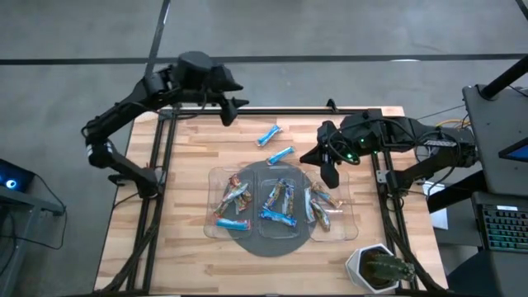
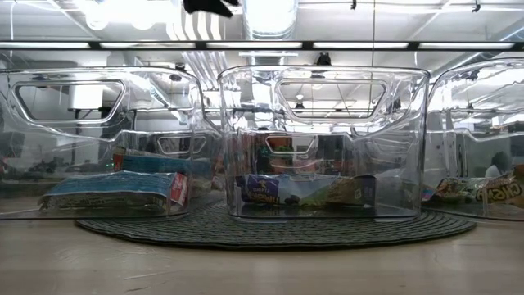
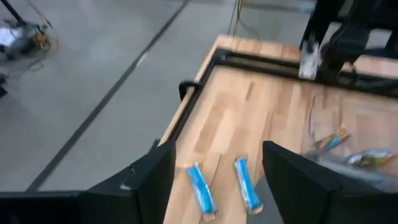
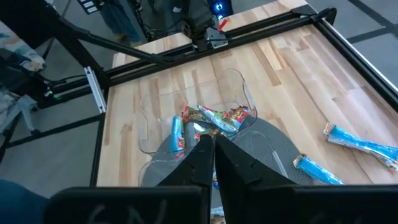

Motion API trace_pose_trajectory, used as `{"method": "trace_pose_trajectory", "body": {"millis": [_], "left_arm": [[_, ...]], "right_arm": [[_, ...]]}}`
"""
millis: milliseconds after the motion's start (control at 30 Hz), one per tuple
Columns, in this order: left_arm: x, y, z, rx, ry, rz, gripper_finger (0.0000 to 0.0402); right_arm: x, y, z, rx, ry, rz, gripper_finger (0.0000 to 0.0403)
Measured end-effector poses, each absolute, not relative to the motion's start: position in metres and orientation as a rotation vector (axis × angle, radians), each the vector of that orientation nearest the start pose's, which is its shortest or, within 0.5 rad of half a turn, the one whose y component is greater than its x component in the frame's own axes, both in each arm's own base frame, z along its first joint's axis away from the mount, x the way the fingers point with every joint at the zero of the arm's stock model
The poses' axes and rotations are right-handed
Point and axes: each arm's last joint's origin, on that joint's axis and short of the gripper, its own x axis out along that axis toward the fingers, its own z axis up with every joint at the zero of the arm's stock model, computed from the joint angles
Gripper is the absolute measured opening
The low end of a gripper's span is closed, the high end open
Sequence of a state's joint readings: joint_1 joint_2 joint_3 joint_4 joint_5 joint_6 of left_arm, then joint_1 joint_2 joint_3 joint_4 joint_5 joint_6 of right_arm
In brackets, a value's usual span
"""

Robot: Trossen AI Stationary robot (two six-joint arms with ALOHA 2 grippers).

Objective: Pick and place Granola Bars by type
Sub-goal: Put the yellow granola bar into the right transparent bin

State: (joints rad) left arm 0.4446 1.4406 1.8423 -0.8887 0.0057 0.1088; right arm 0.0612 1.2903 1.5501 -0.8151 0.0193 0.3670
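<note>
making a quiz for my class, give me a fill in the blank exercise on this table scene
1. The bare wooden tabletop holds ____ loose bright blue foil-wrapped bars.
2. The clear plastic trays stand on a round dark ____.
3. The right pincer has its fingers ____.
4. The left pincer has its fingers ____.

Missing words: two; mat; shut; open

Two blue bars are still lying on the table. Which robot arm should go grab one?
Probably the left. Its pincer is open and aimed at the two blue bars. The right pincer is shut and hangs by the trays.
</note>
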Motion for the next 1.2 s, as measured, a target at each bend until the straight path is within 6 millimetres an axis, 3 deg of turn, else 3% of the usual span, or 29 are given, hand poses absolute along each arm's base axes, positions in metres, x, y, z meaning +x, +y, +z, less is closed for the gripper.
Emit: {"method": "trace_pose_trajectory", "body": {"millis": [300, 700, 933, 1200], "left_arm": [[0.295, 0.145, 0.424, -0.026, 0.677, 0.401, 0.0227], [0.358, 0.186, 0.330, -0.065, 0.955, 0.460, 0.0227], [0.379, 0.205, 0.274, -0.129, 1.086, 0.469, 0.0227], [0.391, 0.216, 0.234, -0.187, 1.156, 0.450, 0.0227]], "right_arm": [[0.250, 0.015, 0.426, 0.334, 0.561, -0.066, 0.0009], [0.250, 0.014, 0.421, 0.330, 0.587, -0.076, 0.0009], [0.250, 0.014, 0.421, 0.350, 0.586, -0.084, 0.0009], [0.250, 0.014, 0.421, 0.351, 0.589, -0.085, 0.0009]]}}
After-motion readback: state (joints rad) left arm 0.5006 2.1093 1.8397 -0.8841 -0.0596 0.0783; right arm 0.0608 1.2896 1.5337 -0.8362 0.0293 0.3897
